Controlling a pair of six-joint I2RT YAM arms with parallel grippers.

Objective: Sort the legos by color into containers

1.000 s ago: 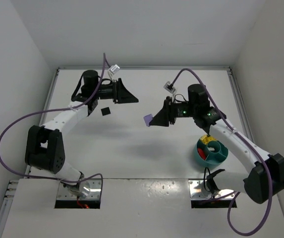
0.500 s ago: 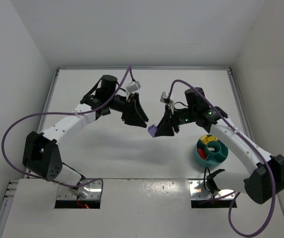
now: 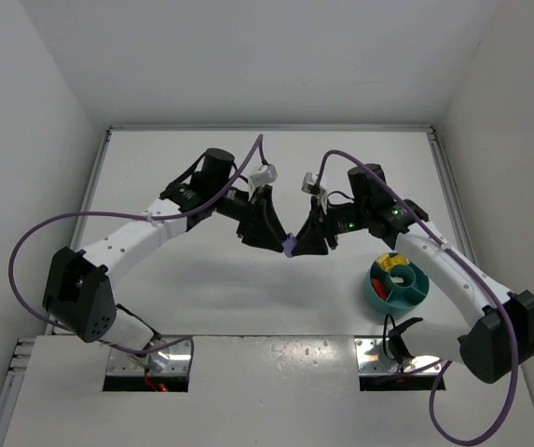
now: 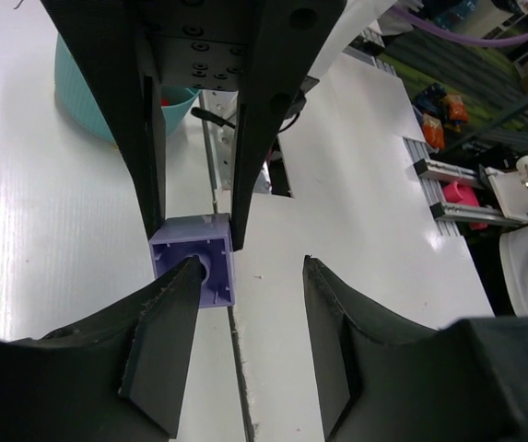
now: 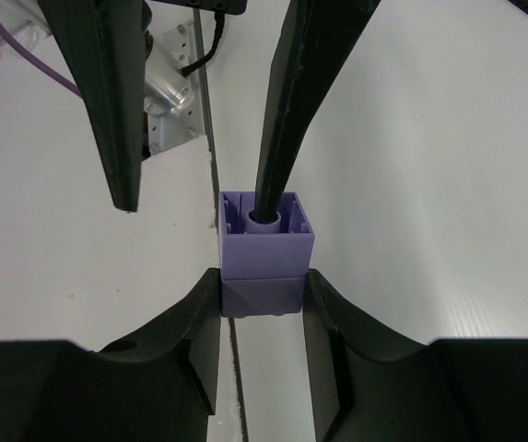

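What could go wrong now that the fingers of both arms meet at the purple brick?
1. Only one of the left fingers reaches the purple brick, at its hollow end; the other stands well apart. Closing or pulling might lever it out of the right fingers, which hold only its other end.
2. If it slips, it would likely drop onto the table, away from the teal bowl.

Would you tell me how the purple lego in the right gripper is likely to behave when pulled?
The purple lego looks rigid: its square walls hold shape in the right gripper. Its smooth faces may slip. A seam suggests two stacked pieces, which might separate.
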